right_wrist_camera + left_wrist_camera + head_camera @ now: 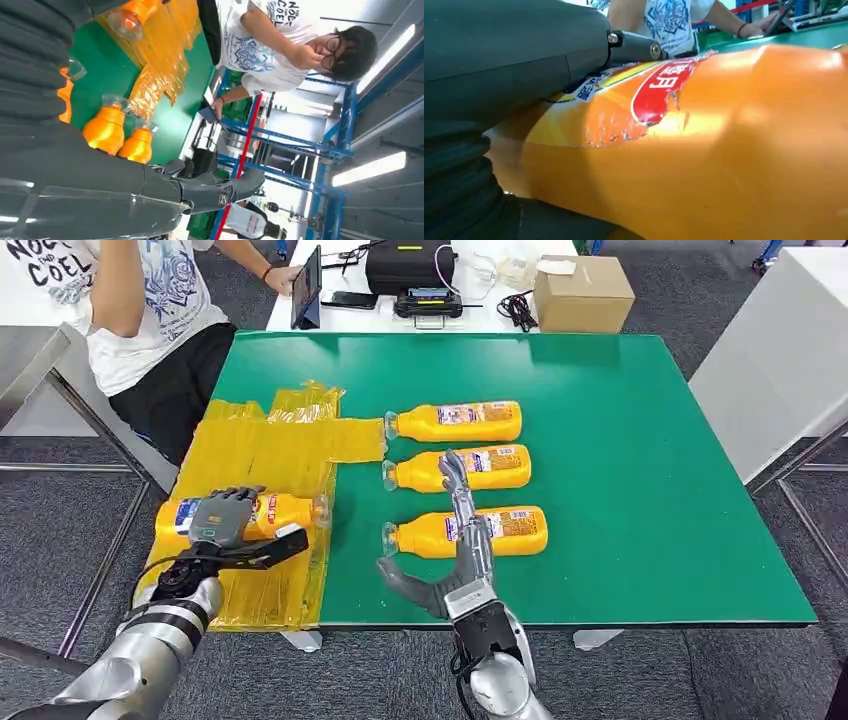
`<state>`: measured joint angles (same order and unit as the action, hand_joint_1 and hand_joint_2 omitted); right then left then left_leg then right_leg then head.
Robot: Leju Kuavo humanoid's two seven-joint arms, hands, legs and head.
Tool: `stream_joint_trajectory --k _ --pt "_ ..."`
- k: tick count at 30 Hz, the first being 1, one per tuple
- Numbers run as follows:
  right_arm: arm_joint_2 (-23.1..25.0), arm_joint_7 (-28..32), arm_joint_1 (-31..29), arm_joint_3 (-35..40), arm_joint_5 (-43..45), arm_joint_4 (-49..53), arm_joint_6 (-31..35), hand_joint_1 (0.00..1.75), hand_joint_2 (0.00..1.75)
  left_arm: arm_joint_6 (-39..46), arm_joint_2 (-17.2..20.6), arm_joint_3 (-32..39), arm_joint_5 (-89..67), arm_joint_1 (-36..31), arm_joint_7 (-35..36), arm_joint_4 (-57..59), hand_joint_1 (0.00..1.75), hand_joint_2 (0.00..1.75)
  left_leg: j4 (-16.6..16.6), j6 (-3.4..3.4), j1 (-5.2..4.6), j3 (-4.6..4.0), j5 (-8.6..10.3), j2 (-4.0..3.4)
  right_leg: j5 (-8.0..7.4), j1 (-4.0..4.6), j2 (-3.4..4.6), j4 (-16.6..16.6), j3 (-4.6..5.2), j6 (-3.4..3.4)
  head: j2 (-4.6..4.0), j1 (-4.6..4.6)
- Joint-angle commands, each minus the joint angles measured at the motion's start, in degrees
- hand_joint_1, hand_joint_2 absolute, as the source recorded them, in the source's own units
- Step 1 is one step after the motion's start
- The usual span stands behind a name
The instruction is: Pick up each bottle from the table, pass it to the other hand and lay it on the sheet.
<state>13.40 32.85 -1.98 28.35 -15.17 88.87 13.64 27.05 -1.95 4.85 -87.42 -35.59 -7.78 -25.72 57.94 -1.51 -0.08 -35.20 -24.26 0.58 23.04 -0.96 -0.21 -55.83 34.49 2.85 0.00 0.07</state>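
Note:
A yellow sheet (270, 450) covers the left part of the green table (650, 490). On its near end lies an orange bottle (285, 512), cap to the right, and my left hand (222, 520) grips it from above with the thumb along its near side. In the left wrist view the bottle (724, 150) presses against the left hand (499, 65). Three more orange bottles lie side by side on the bare green: far (460, 422), middle (495, 467), near (510, 530). My right hand (460, 540) is open, fingers stretched over the near bottle, thumb out to the left.
A person (140, 310) sits at the table's far left corner. Behind the table a white desk holds a cardboard box (583, 292), a tablet (307, 287) and a black case (405, 265). Another white table (770, 370) stands to the right.

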Motion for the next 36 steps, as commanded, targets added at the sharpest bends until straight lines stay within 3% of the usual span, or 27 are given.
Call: stream_joint_trajectory --k 1,2,9,19,28,29,32,34,35,36 --pt "-0.2 -0.8 -0.9 -2.3 0.5 -3.2 -1.3 0.00 1.75 -11.8 -0.5 1.7 6.9 -1.0 -4.5 6.1 0.45 1.75 -0.1 0.04 0.01 0.28 -0.05 -0.09 0.03 0.01 0.07 0.1 -0.27 -0.06 0.00 0.00" --pt "-0.1 -0.8 -1.0 -2.4 0.5 -3.6 -1.5 0.00 1.75 -14.1 -0.8 2.9 9.9 -0.6 -6.9 5.4 0.00 1.75 -0.1 0.06 0.03 0.44 -0.09 -0.12 0.05 0.04 0.09 0.1 -0.43 -0.10 0.00 0.00" --pt "0.7 -1.1 -3.0 -3.4 2.7 -9.0 -3.9 0.00 1.75 -27.3 0.3 3.0 22.4 0.9 -14.1 3.6 0.00 1.75 -0.1 0.08 -0.03 0.74 -0.08 -0.10 0.01 -0.02 0.15 0.1 -0.73 -0.09 0.00 -0.02" --pt "0.9 -1.1 -3.1 -3.6 3.1 -9.5 -4.0 0.00 1.75 -28.5 0.7 2.5 23.5 1.3 -14.8 3.4 0.00 1.75 -0.2 0.12 -0.02 1.06 -0.04 0.04 0.03 -0.01 0.15 0.1 -1.07 -0.12 0.00 0.00" --pt "1.4 -1.6 -4.9 -3.9 4.8 -14.3 -4.7 0.00 1.75 -38.6 3.1 0.4 35.3 4.0 -19.1 2.4 0.00 1.75 -0.2 0.16 -0.01 1.20 -0.04 -0.11 -0.01 0.00 0.31 0.2 -1.18 -0.15 0.00 0.00" --pt "1.5 -1.6 -5.2 -3.8 4.9 -14.8 -4.7 0.00 1.75 -39.9 3.2 0.6 37.2 4.6 -19.9 1.9 0.00 0.00 -0.2 0.13 -0.03 1.18 -0.03 0.02 0.03 -0.03 0.19 0.1 -1.20 -0.12 0.00 0.00" --pt "1.5 -1.5 -5.4 -3.5 4.9 -15.5 -4.6 0.00 1.75 -41.8 2.5 2.7 43.0 5.4 -22.2 0.6 0.00 0.00 -0.2 0.13 -0.02 1.16 -0.04 0.00 0.03 -0.02 0.21 0.1 -1.18 -0.11 0.00 0.00" --pt "1.2 -1.3 -5.4 -3.1 4.2 -15.8 -3.9 0.00 1.75 -41.8 0.4 5.0 50.2 6.4 -27.7 -2.4 0.00 0.00 -0.2 0.15 -0.02 1.21 -0.03 -0.05 0.01 -0.01 0.25 0.2 -1.21 -0.14 0.00 -0.02" --pt "0.7 -1.5 -5.8 -2.5 2.6 -16.5 -3.1 0.00 1.75 -46.5 -0.7 6.4 55.0 6.9 -29.0 -3.6 0.00 0.00 -0.2 0.13 -0.04 1.15 -0.02 0.09 0.04 -0.03 0.12 0.1 -1.19 -0.11 0.00 0.02" --pt "-1.1 -3.7 -7.5 -0.6 -2.0 -18.7 -1.9 0.00 1.75 -46.0 -1.3 6.4 58.4 7.7 -29.0 -5.8 0.00 0.00 -0.2 0.16 0.01 1.16 -0.01 0.05 0.01 0.01 0.14 0.2 -1.19 -0.15 0.00 0.00"
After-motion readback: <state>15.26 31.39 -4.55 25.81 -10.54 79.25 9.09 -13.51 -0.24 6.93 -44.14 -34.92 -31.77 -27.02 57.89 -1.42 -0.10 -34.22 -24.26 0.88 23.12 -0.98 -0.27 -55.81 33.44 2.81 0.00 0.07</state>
